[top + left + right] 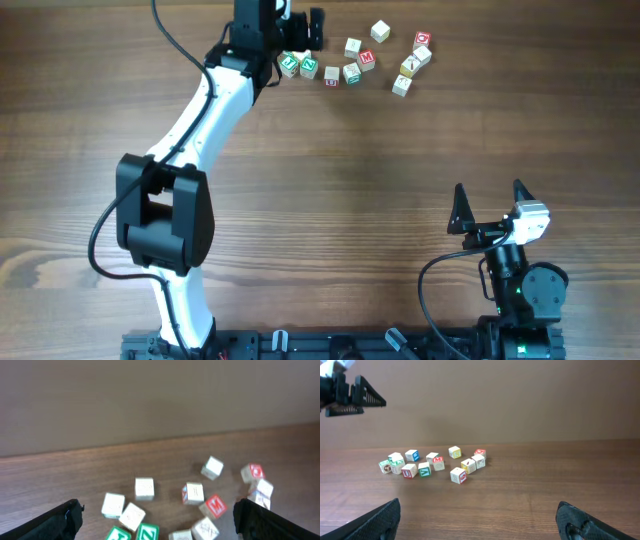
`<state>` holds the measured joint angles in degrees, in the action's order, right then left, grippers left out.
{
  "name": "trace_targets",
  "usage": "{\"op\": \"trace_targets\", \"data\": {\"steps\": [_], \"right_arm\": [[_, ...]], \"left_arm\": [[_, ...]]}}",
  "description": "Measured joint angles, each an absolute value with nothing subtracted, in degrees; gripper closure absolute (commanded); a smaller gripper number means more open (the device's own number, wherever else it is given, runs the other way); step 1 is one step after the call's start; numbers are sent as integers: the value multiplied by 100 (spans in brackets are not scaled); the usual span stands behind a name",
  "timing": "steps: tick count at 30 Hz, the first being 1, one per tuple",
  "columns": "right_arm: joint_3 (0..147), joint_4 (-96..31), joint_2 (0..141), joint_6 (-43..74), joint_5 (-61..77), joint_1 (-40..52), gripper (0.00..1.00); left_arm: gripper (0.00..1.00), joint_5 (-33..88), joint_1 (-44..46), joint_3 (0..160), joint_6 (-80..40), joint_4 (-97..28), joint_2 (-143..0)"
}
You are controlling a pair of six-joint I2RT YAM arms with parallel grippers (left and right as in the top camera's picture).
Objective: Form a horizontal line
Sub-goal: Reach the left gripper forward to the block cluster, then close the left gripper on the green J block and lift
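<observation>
**Left gripper spread wide over a loose cluster of cubes**

The brown wood-grain table point(350, 180) fills the overhead frame. The long white-and-black left arm point(200, 110) runs from the lower left up to the top centre. The short black right arm point(520, 285) sits folded in the lower right corner.

The left gripper point(157, 510) hangs at the left end of the cubes. Its two black fingers are spread wide at the bottom corners of the left wrist view and hold nothing. The right gripper point(490, 205) is also spread wide and empty, well apart from the cubes.

The small pale wooden letter cubes lie scattered at the top centre of the overhead frame. The red-faced cube with a white M point(367, 60) lies just up and right of two cream-topped cubes point(341, 74). Those two sit side by side, so the three make a bent row, not a straight one. Two green-faced cubes point(300, 66) lie just left of them, between the left gripper's fingers.
</observation>
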<state>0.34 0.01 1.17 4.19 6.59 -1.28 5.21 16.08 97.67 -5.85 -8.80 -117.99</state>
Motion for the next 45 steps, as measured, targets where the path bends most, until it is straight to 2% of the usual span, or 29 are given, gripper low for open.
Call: {"op": "trace_targets", "data": {"steps": [8, 18, 24, 28, 30, 33, 37, 45], "right_arm": [[34, 1, 117, 419, 659, -128, 0], [36, 1, 117, 419, 659, -128, 0], [34, 1, 117, 419, 659, -128, 0], [36, 1, 117, 419, 659, -128, 0], [34, 1, 117, 419, 659, -128, 0], [34, 1, 117, 419, 659, -128, 0], [34, 1, 117, 419, 659, -128, 0], [36, 1, 117, 419, 659, -128, 0]], "left_arm": [[1, 405, 1573, 10569, -703, -985, -12761], [11, 235, 1573, 10582, -854, -1044, -13592], [13, 217, 1573, 10595, -1039, -1024, -13817], [25, 217, 1575, 10595, -1090, -1022, -13946], [25, 215, 1575, 10595, -1109, -1024, -13959], [34, 215, 1573, 10595, -1122, -1024, -13961], [33, 215, 1575, 10595, -1129, -1074, -13961], [46, 198, 1525, 10604, -1127, -1262, -13963]]}}
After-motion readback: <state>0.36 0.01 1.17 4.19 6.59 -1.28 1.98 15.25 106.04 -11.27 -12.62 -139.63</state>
